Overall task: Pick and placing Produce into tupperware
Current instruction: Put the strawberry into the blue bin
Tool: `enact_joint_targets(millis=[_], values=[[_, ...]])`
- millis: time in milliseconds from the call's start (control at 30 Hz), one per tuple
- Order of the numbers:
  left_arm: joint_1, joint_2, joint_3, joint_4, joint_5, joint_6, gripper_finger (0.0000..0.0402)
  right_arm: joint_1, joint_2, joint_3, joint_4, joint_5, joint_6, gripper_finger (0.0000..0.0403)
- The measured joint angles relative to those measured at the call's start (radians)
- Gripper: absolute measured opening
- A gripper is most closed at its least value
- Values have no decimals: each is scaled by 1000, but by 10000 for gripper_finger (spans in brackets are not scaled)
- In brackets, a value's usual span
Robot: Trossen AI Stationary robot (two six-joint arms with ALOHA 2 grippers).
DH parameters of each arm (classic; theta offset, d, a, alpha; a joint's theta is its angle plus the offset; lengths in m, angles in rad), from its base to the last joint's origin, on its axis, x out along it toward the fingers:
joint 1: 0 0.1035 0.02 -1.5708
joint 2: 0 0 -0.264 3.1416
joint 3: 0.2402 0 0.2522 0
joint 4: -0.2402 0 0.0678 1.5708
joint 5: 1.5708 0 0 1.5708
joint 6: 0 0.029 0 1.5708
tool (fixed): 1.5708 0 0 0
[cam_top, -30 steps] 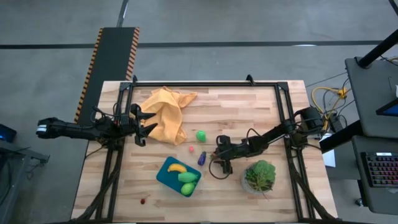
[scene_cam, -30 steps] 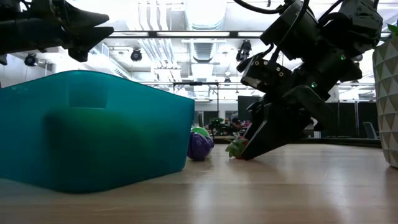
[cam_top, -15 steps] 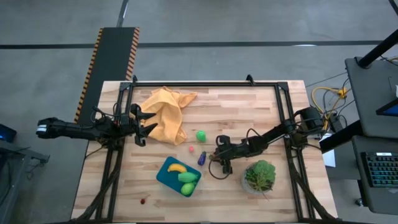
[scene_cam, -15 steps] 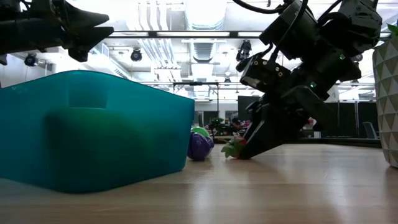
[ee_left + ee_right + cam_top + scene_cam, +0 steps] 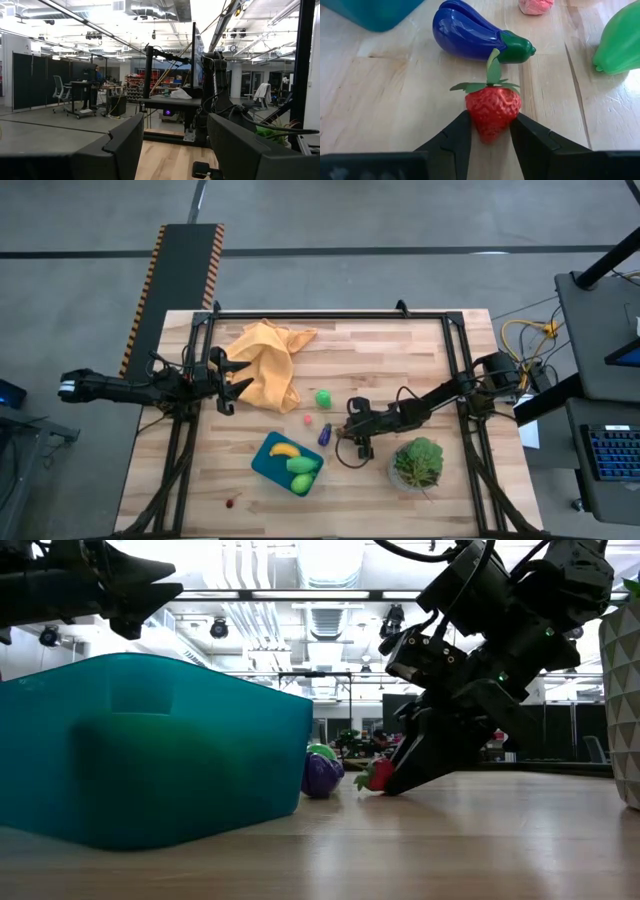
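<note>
Produce is ringed around the teal-blue shallow plastic tupperware (image 5: 288, 464): a glossy purple plastic eggplant (image 5: 475, 33) lies just beside it, and a bumpy red toy strawberry (image 5: 492, 111) is now pinched by the right gripper (image 5: 490, 131), more tightly than before. The left gripper (image 5: 172, 142) is held spread, well apart.

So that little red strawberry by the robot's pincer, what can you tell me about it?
The strawberry is a small toy, glossy like plastic, bumpy red with a green leafy cap and a curled stem. It lies on the wooden table, leaves pointing towards the purple eggplant just beyond it, not touching it. The right pincer has a dark finger pressed against each side of it, near its pointed end.
</note>
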Motion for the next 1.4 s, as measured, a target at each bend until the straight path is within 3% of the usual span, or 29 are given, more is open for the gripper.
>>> enact_joint_targets(millis=[933, 1400], values=[[0, 1, 0, 0, 0, 0, 206, 0, 0, 0, 0, 0, 3, 104], [0, 1, 0, 0, 0, 0, 206, 0, 0, 1, 21, -1, 31, 209]])
